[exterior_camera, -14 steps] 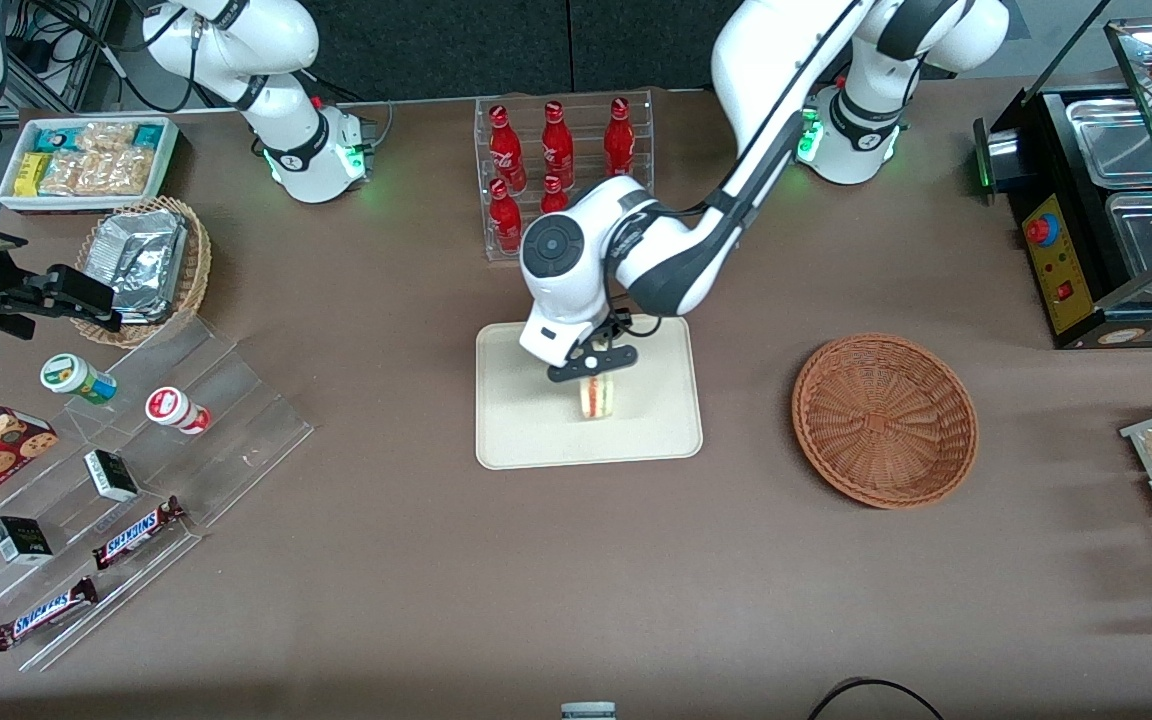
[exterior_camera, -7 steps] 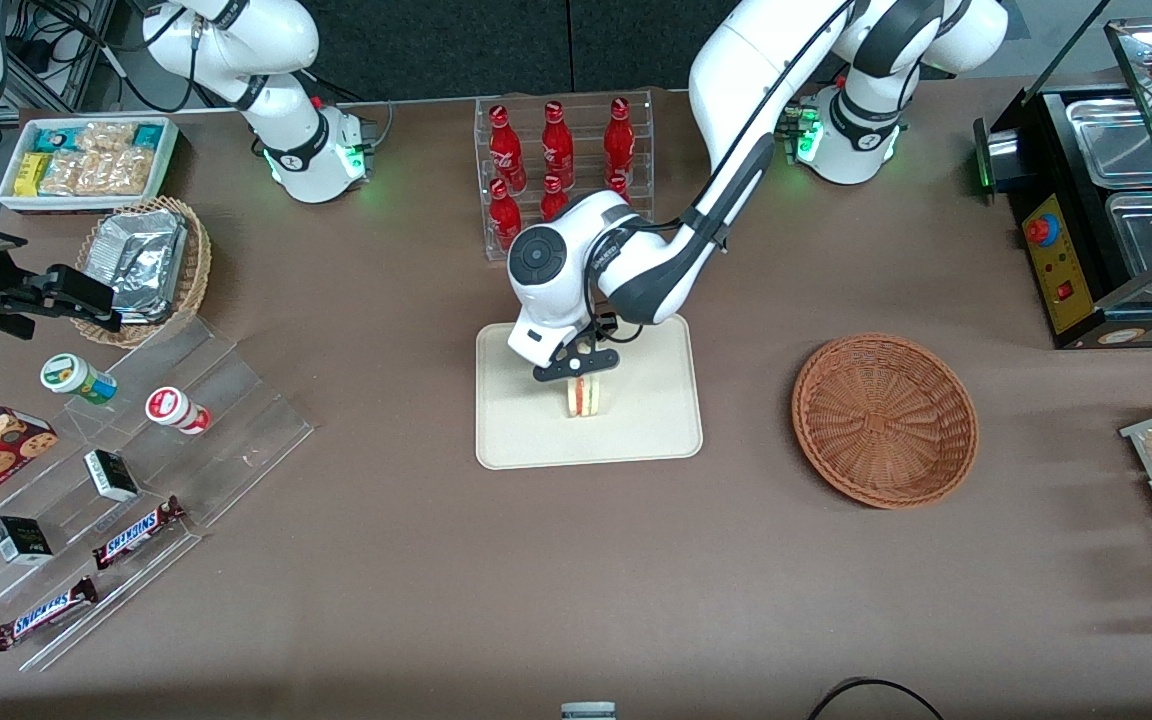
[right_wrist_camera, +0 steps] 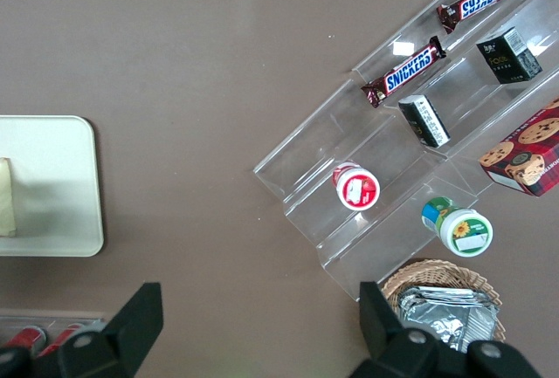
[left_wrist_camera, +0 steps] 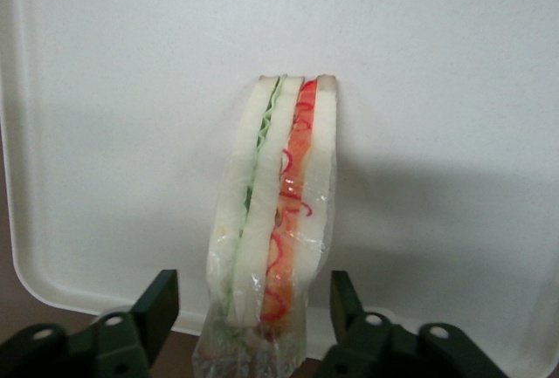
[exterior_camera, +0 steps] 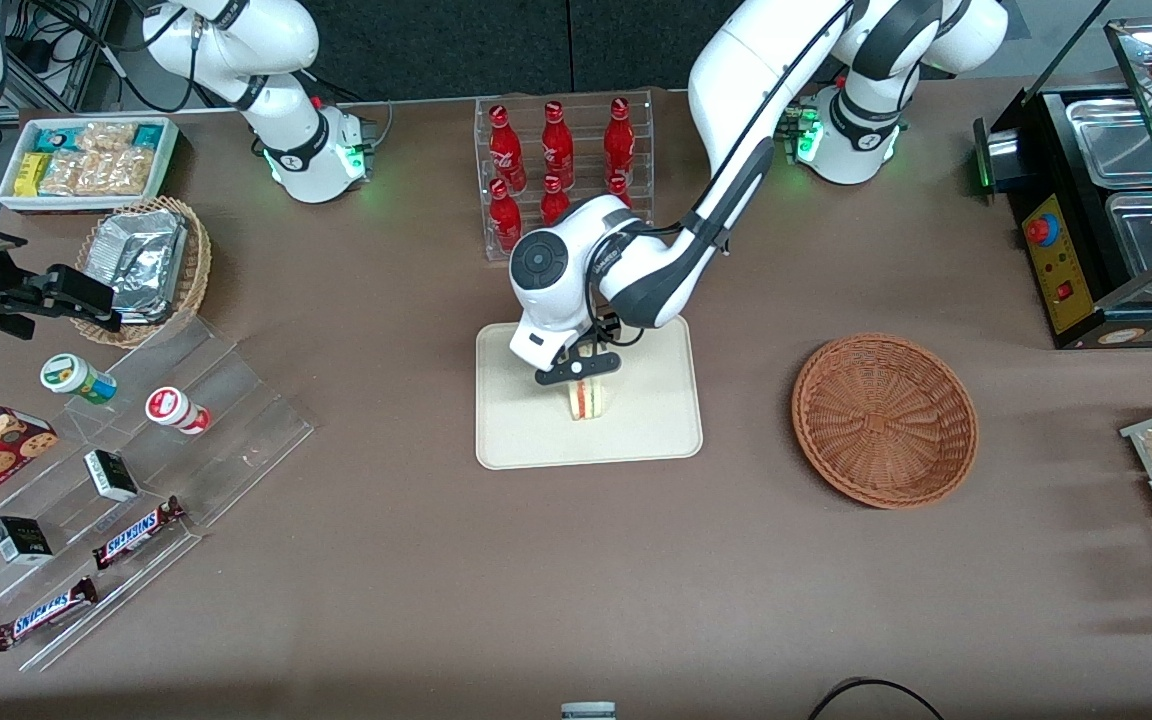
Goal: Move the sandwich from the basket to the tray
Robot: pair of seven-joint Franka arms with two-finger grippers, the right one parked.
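Note:
The sandwich [exterior_camera: 588, 400], a wrapped wedge of white bread with red and green filling, stands on edge on the cream tray [exterior_camera: 656, 430]. My left gripper [exterior_camera: 581, 372] hangs directly over it. In the left wrist view the black fingers [left_wrist_camera: 162, 308] flank the sandwich [left_wrist_camera: 275, 221] with a small gap on each side, so the gripper [left_wrist_camera: 253, 308] is open around it, over the tray [left_wrist_camera: 437, 90]. The reddish-brown basket [exterior_camera: 884, 420] sits empty toward the working arm's end of the table. The right wrist view catches the tray [right_wrist_camera: 52, 177] and the sandwich [right_wrist_camera: 7, 196].
A clear rack of red bottles [exterior_camera: 561, 170] stands just farther from the front camera than the tray. Toward the parked arm's end are a tan basket with foil packets [exterior_camera: 141, 270], clear acrylic steps with snacks [exterior_camera: 126, 470] and a white snack bin [exterior_camera: 86, 160]. A food warmer [exterior_camera: 1116, 220] stands at the working arm's end.
The gripper carried the sandwich a little toward the parked arm's end of the tray. Over the last half second it has been moving.

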